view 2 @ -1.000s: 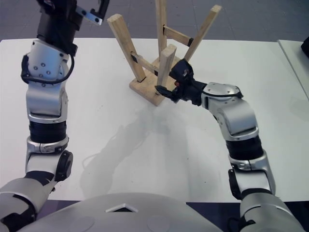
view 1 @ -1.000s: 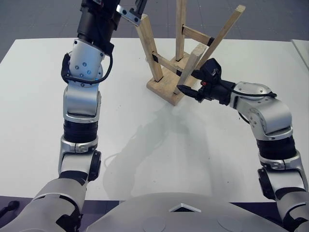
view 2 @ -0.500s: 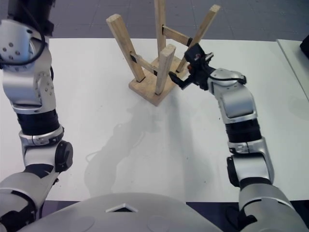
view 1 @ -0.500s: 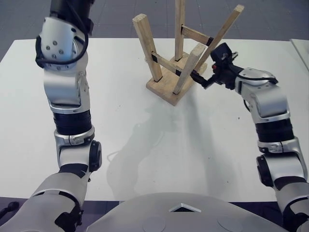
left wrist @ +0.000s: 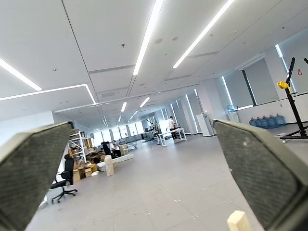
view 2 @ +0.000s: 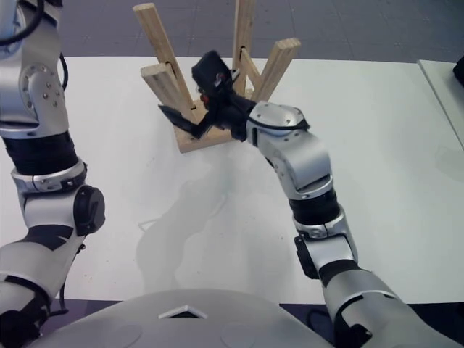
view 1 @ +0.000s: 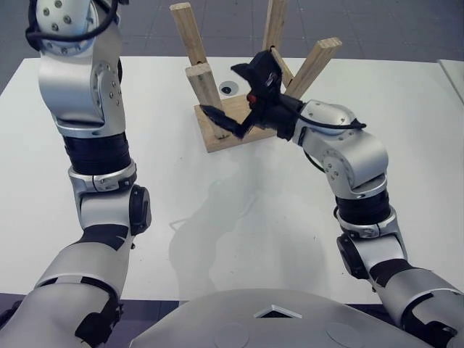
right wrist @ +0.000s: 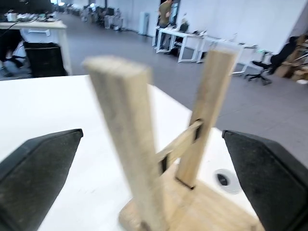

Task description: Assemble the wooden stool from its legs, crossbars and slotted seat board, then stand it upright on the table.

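The wooden stool (view 1: 217, 135) lies upside down on the white table (view 1: 304, 217), its seat board flat and its legs (view 1: 190, 32) pointing up, joined by crossbars (right wrist: 179, 142). My right gripper (view 1: 226, 119) is open at the board's near-left corner. The near-left leg (right wrist: 126, 130) stands between its spread fingers (right wrist: 41, 178). My left arm (view 1: 80, 80) is raised at the left. In the left wrist view my left gripper (left wrist: 154, 183) is open and empty, facing the ceiling, with one leg tip (left wrist: 239, 224) just below it.
A small round dark mark (view 1: 228, 88) sits on the table behind the stool. The white tabletop stretches toward me and to both sides. Another table's edge (view 1: 453, 69) shows at the far right.
The stool has turned and shifted a little left. My right gripper swung left from the right-hand leg to the near-left leg. My left arm rose higher.
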Robot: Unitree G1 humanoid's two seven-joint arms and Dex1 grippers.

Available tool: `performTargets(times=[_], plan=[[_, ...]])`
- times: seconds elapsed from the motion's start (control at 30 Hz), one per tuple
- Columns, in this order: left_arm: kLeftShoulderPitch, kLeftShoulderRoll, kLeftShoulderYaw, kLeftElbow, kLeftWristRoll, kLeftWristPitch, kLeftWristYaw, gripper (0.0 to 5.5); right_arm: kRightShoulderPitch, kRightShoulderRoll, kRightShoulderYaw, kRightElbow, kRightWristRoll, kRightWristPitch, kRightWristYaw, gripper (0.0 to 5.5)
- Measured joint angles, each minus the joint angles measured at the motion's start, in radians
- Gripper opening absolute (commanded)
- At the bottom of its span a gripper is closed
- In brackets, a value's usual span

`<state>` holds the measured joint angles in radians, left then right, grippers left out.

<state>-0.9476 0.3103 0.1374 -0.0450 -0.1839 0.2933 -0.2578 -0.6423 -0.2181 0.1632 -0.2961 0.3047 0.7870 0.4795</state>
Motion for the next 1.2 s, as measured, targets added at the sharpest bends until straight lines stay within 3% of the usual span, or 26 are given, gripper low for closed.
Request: performTargets(times=[0.17, 0.37, 0.57, 0.73, 0.83, 1.0, 1.2], plan=[[-0.076, -0.018, 0.021, -0.01, -0.078, 0.097, 0.01, 5.4, -0.173, -0.007, -0.197, -0.054, 0.034, 0.02, -0.113, 5.38], [-0.256, -0.03, 0.084, 0.012, -0.185, 0.154, 0.048, 5.4, -0.37, -0.082, -0.406, 0.138, -0.006, -0.137, -0.26, 5.38], [-0.199, -0.062, 0.077, -0.026, -0.243, 0.245, 0.067, 5.4, -0.351, -0.087, -0.386, 0.298, -0.009, -0.237, -0.235, 5.38], [0.193, -0.102, -0.032, -0.109, -0.247, 0.415, 0.077, 5.4, -0.225, -0.038, -0.294, 0.555, -0.064, -0.356, -0.181, 5.38], [0.334, -0.089, -0.084, -0.198, -0.234, 0.381, 0.076, 5.4, -0.224, -0.042, -0.284, 0.619, -0.078, -0.44, -0.175, 5.38], [0.323, -0.046, -0.113, -0.147, -0.179, 0.327, 0.078, 5.4, -0.188, -0.051, -0.292, 0.588, -0.06, -0.436, -0.161, 5.38], [0.245, 0.005, -0.03, 0.09, -0.138, 0.341, 0.087, 5.4, -0.133, -0.065, -0.337, 0.421, 0.009, -0.302, -0.18, 5.38]])
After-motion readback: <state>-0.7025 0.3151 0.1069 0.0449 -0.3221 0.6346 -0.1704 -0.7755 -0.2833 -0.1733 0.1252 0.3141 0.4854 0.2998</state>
